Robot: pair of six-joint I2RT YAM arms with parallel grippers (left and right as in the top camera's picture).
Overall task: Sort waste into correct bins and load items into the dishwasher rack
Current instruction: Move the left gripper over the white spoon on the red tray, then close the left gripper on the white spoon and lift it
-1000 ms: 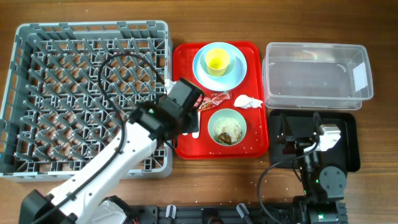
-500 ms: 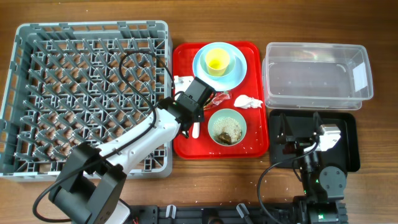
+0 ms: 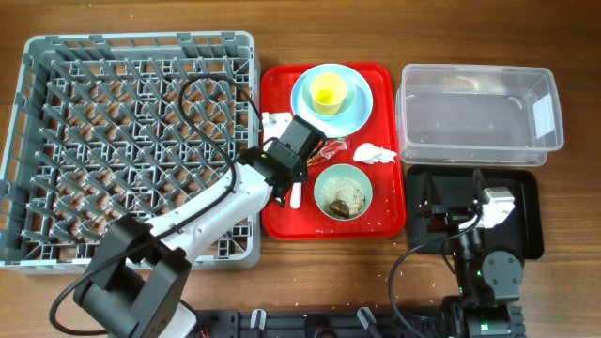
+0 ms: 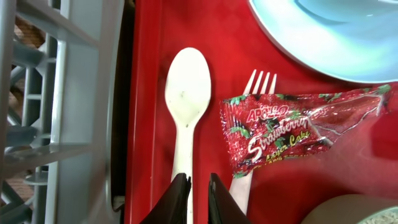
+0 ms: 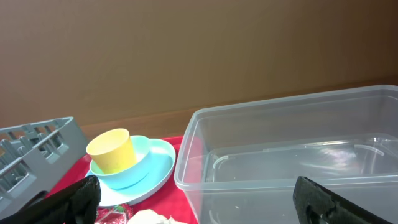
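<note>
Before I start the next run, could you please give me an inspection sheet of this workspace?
Surface: wood table; no spill seen.
Job's things: rack empty; red tray holds plate, cup, bowl with scraps, tissue, spoon, and wrapper lying over fork; tub empty; black tray partly hidden.
Clutter: nothing seen.
Grippers: left gripper shut above spoon handle; right gripper open, above black tray.
Cables: black cable looped over rack; another beside right arm.
Surroundings: brown wall behind table.
</note>
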